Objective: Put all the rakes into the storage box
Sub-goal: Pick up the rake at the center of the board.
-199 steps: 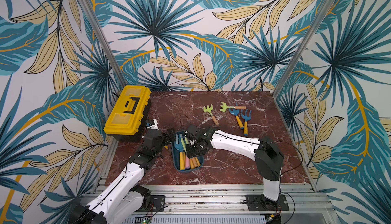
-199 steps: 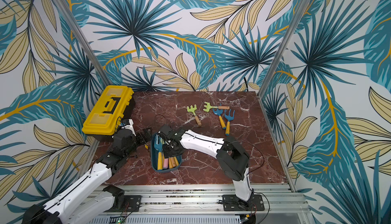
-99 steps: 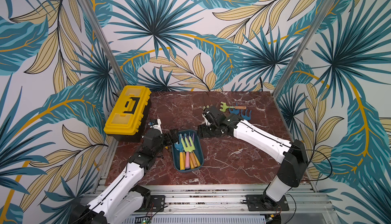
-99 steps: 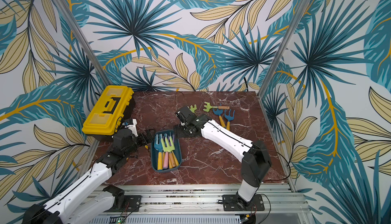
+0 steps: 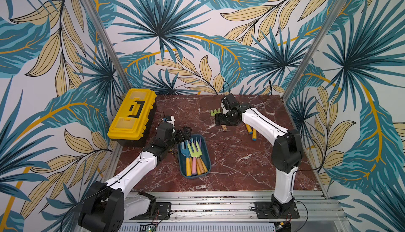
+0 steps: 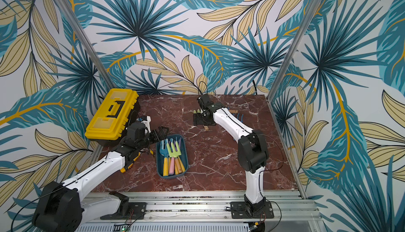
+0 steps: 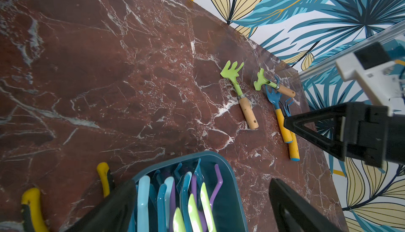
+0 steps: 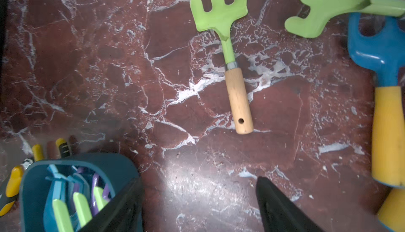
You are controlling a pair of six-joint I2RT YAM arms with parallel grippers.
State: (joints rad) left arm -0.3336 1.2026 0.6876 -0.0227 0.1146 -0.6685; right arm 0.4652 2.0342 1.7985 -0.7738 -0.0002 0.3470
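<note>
Right hand [image 5: 224,120] hangs low over the green rake [image 8: 230,55], its jaws spread wide and gripping nothing. The rake lies flat on the tabletop [image 5: 230,165] toward the far side, well apart from the storage box [image 5: 178,165]. Left hand [image 5: 184,134] sits by the box's far left corner, jaws likewise spread and empty. Several toy tools [image 5: 192,154] lie inside the box.

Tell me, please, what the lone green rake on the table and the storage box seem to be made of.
Green rake: head probably painted sheet metal, smooth and thin-edged; bright metal ferrule; handle pale bare-looking wood, faint grain, drilled hole. Storage box: likely moulded plastic, dark teal, slight sheen, rounded corners.
</note>
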